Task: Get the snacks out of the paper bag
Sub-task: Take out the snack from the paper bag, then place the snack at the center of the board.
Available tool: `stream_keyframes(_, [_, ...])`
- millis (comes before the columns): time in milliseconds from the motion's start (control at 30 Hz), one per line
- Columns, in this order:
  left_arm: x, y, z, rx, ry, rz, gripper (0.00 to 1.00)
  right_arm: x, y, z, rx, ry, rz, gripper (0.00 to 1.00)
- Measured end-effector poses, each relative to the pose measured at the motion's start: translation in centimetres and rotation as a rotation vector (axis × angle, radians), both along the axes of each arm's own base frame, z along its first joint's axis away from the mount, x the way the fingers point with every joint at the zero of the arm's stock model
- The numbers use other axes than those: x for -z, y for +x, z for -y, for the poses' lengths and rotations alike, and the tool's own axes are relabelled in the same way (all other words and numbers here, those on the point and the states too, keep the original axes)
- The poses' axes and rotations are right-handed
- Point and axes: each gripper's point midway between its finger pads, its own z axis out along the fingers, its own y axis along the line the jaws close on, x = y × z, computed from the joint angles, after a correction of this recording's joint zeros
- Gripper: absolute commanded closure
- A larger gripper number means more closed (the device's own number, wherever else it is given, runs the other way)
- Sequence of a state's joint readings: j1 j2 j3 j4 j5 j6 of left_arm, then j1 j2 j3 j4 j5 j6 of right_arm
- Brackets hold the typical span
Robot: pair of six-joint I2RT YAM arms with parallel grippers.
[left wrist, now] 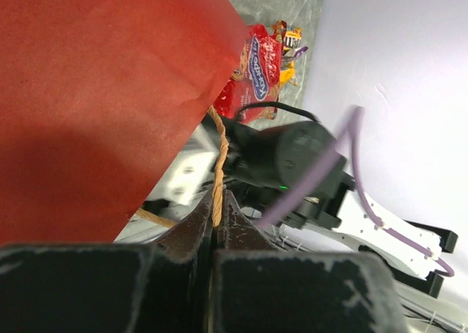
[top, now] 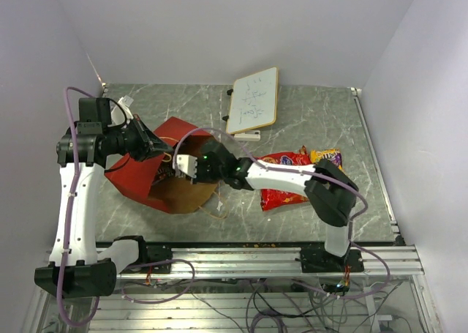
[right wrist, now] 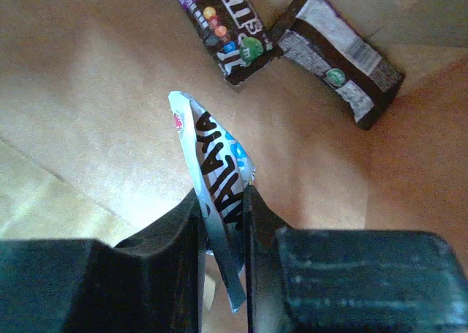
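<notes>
Silver foil is sitting pinched between the fingers of the right gripper (right wrist: 223,201), which is clamping a silver candy bar (right wrist: 213,154) edge-on, its black lettering showing and its free end pointing away from the jaws. Beyond it, on the brown inner paper of the paper bag (right wrist: 88,91), two more bars are lying apart from the held one: a dark bar with coloured dots (right wrist: 227,29) and, just beside it, a brown bar with a pale label (right wrist: 340,55). Seen from above, this gripper is reaching into the bag's open mouth. The left gripper (left wrist: 217,205) is squeezing tight on the bag's twisted handle (left wrist: 218,157), with the bag's red side filling most of the left wrist view. The bag is sitting tilted on the left part of the bench (top: 322,113). Outside it, to the right, a red cookie packet (top: 284,173) is resting on the bench under the right arm, with a small yellow and purple packet (top: 327,156) lying just beside its far end. A whiteboard (top: 253,100) is lying near the far edge.
</notes>
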State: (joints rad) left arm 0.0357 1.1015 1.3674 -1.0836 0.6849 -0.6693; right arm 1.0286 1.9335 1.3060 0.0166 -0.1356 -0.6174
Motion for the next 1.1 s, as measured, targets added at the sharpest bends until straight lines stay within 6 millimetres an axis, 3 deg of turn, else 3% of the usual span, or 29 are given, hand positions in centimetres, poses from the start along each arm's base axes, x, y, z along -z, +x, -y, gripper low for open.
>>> stream_keyframes(333, [0.1,0.2,-0.2,-0.007,0.010,0.003,0.93,-10.1,-1.7,4.0,0.093,0.325,-0.226,1.00])
stream_keyframes(567, [0.1,0.5,-0.2,-0.003,0.013,0.017,0.93,-13.2,-5.0,8.9,0.156,0.400,-0.281,1.00])
stream_keyframes(667, [0.1,0.5,-0.2,0.001,0.016,0.020,0.93,-13.5,-3.9,12.4,0.339,0.428,-0.294,1.00])
stream_keyframes(900, [1.8,-0.6,0.4,0.031,0.017,-0.015,0.93,-14.3,0.9,20.6,0.951,0.456,-0.352,1.00])
stream_keyframes(1000, [2.3,-1.1,0.6,0.044,0.015,-0.027,0.93,-14.3,3.5,25.7,1.258,0.495,-0.387,1.00])
stream_keyframes(1100, [2.4,-1.4,0.7,0.049,0.012,-0.028,0.93,-12.8,4.4,31.0,1.517,0.511,-0.411,1.00])
